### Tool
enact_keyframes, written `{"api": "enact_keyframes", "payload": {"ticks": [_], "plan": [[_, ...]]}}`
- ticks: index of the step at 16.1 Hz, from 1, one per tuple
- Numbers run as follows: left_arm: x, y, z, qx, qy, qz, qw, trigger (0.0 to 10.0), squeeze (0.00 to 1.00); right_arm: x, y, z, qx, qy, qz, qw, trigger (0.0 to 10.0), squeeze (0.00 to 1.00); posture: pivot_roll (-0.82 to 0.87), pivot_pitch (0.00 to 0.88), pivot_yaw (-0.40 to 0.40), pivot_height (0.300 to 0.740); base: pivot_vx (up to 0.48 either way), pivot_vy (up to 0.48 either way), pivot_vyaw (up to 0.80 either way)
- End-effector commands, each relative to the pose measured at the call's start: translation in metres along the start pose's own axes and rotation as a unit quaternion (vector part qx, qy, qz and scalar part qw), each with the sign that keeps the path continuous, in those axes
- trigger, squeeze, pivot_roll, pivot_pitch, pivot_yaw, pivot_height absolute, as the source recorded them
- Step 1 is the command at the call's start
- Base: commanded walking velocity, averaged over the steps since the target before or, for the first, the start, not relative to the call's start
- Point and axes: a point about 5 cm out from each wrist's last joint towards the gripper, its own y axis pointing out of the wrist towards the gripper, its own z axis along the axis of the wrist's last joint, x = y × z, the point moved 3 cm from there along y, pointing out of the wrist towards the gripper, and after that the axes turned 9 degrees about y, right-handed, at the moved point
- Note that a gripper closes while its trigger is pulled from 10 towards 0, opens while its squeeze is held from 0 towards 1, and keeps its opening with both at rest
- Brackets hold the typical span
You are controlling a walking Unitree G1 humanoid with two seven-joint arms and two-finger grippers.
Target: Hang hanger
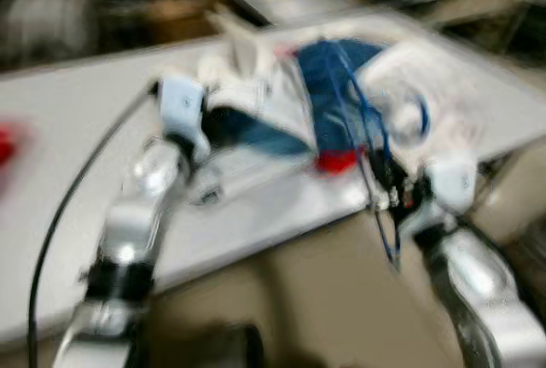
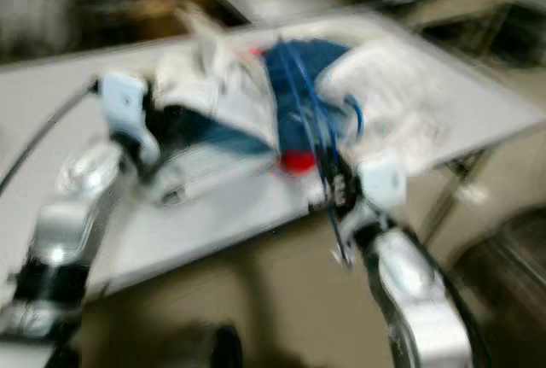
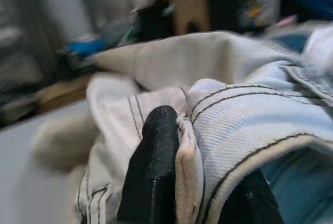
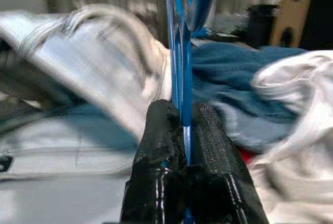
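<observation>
The right gripper (image 4: 184,130) has its two black fingers pressed together on the thin blue wire hanger (image 4: 179,52), which rises straight up from between its fingertips and, in the head views, lies across the pile of blue and white clothes (image 1: 341,95) on the long white table (image 1: 51,129). The left gripper (image 3: 177,141) is clamped on a fold of the pale striped cloth with dark stitching (image 3: 250,125), the cloth bunched between its fingers at the pile's edge nearest that arm.

To do this step well, the right gripper would probably need to keep a firm pinch on the wire and lift it clear of the pile, while the left gripper keeps hold of the cloth and draws it clear of the pile, so that the hanger can go into it.

Both head views are heavily blurred, so the hanger's hook and full outline cannot be made out. It is unclear whether any garment is threaded on the hanger. A red object (image 1: 339,161) beside the right gripper's fingers is a garment in the pile.
</observation>
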Motion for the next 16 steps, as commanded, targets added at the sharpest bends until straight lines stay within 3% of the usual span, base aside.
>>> {"api": "enact_keyframes", "payload": {"ticks": [1,7,10,12,16], "plan": [[0.001,0.006,0.016,0.022,0.011,-0.005,1.000,10.0,0.00,0.000,-0.001,0.002,0.003,-0.002,0.000,1.000,10.0,0.00,-0.08,0.000,0.076,0.740,-0.244,0.000,0.00],[0.010,0.004,0.018,0.022,0.012,-0.017,1.000,10.0,0.00,0.000,-0.003,0.001,0.000,-0.002,0.001,1.000,10.0,0.00,-0.08,0.000,0.077,0.740,-0.162,0.000,0.00],[0.015,-0.003,0.001,0.004,0.005,-0.032,0.999,10.0,0.00,0.000,-0.007,-0.005,-0.014,0.000,-0.002,1.000,10.0,0.00,-0.08,0.000,0.074,0.740,0.000,0.000,0.00],[0.016,-0.010,-0.009,-0.010,0.011,-0.037,0.999,10.0,0.00,0.001,-0.007,-0.008,-0.027,-0.020,-0.005,0.999,10.0,0.00,-0.08,0.000,0.065,0.740,0.000,-0.371,0.00],[0.031,-0.030,-0.023,-0.035,0.011,-0.054,0.998,10.0,0.00,0.002,-0.011,-0.018,-0.060,-0.040,0.022,0.997,10.0,0.00,-0.06,0.000,0.023,0.740,0.000,-0.480,0.73]]}}
